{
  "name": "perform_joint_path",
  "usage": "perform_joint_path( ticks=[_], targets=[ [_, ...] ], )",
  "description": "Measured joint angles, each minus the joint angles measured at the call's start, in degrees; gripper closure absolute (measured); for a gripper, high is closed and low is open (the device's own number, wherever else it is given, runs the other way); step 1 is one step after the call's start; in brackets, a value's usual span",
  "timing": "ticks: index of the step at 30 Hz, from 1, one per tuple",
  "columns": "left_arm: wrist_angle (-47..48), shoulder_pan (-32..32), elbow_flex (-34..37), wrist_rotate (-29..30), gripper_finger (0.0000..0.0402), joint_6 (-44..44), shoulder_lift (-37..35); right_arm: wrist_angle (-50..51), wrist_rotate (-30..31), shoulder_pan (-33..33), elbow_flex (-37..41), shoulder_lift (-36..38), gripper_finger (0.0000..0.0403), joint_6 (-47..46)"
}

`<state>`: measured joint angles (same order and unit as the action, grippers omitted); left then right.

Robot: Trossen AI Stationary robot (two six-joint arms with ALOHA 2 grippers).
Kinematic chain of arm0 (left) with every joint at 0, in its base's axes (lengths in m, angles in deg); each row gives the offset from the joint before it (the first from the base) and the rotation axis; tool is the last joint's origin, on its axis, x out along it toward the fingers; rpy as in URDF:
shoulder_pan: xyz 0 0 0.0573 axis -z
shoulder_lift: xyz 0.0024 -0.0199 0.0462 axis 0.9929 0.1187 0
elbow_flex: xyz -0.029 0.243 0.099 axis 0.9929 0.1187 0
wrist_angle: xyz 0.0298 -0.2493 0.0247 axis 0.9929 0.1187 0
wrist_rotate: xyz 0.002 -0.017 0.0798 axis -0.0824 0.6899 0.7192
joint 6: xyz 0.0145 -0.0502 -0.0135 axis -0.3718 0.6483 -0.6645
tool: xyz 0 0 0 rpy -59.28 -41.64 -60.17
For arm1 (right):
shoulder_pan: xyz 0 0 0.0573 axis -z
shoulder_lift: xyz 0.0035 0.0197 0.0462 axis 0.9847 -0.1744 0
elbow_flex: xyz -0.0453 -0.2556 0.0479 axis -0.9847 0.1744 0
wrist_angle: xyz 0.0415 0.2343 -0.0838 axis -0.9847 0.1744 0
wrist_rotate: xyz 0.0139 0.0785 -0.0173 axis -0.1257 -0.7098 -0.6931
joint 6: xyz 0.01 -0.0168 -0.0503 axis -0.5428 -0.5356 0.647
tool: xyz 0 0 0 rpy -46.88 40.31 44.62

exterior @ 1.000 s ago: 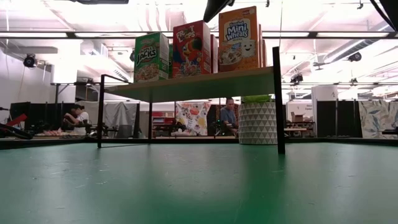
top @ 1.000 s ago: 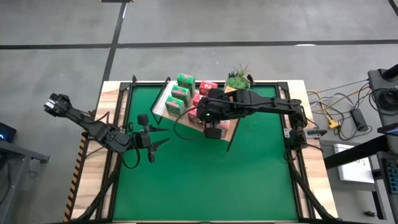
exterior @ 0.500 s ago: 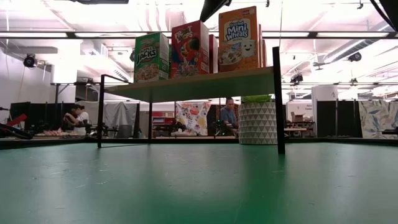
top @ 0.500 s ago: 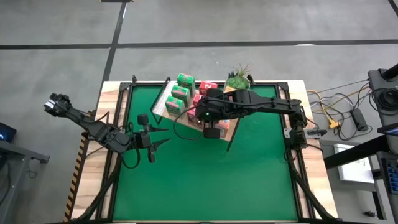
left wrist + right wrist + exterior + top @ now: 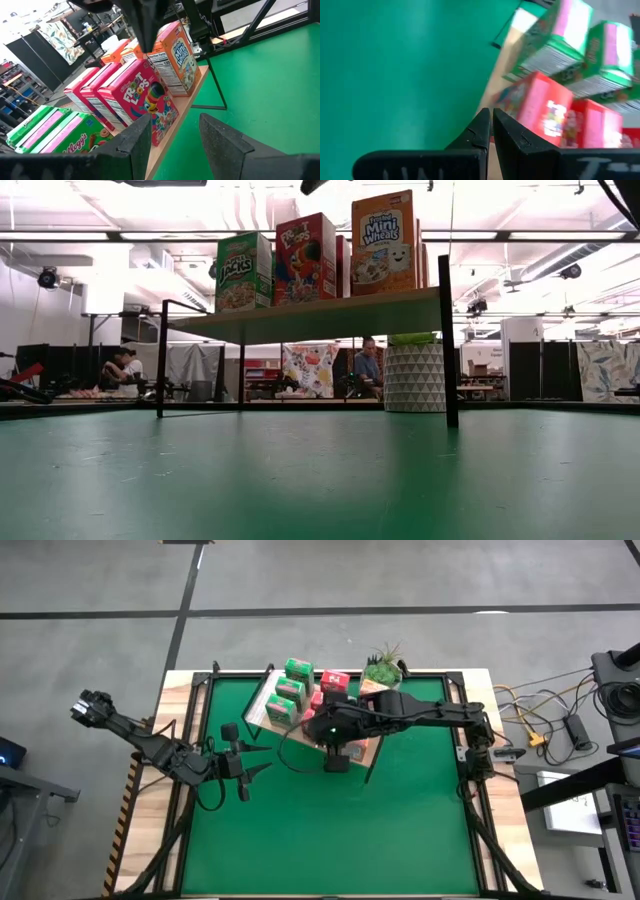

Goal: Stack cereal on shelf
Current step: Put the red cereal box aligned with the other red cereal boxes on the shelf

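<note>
The shelf [image 5: 262, 708] is a light-wood board on a thin black frame at the table's far middle. Cereal boxes stand upright on their bottom ends on it: green [image 5: 243, 272], red [image 5: 305, 258] and orange [image 5: 383, 242]. My right gripper [image 5: 490, 127] is shut and hangs over the shelf's near edge, beside the red boxes [image 5: 540, 107] and above the box tops [image 5: 315, 185], with nothing between its fingers. My left gripper [image 5: 172, 145] stands open over the green mat at the left [image 5: 250, 766], pointing at the shelf and apart from the boxes [image 5: 142, 100].
A potted green plant [image 5: 383, 665] stands at the shelf's far right, its patterned pot [image 5: 415, 375] showing under the board. The green mat [image 5: 330, 830] lies bare toward the near edge. People sit in the room behind the table [image 5: 368, 365].
My right gripper has tipped, its shut fingers swinging up and a little toward the table's left, away from the top of the orange box. The boxes stay standing on the shelf.
</note>
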<state>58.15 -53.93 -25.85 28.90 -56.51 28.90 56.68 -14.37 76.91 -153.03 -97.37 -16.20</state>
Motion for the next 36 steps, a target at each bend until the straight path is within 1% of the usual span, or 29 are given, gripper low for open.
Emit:
perform_joint_path(
  ticks=[7,19,23,32,36],
  targets=[
    [0.01,0.0,0.0,0.02,0.0254,0.0,0.0,0.35,0.24,-0.42,0.07,-1.44,0.039,-0.2],
    [0.03,0.0,0.0,0.02,0.0254,0.0,0.0,0.82,0.37,-0.31,0.14,-1.54,0.039,-0.02],
    [0.03,0.0,0.0,0.01,0.0254,0.0,0.0,0.84,2.97,-0.31,0.4,-1.54,0.039,-0.02],
    [0.03,0.0,0.0,0.02,0.0254,0.0,0.0,1.7,3.44,-0.31,0.61,-1.57,0.039,-0.01],
    [0.03,0.0,0.0,0.02,0.0254,0.0,0.0,3.0,5.93,-0.31,0.61,-1.57,0.039,-0.92]
  ],
)
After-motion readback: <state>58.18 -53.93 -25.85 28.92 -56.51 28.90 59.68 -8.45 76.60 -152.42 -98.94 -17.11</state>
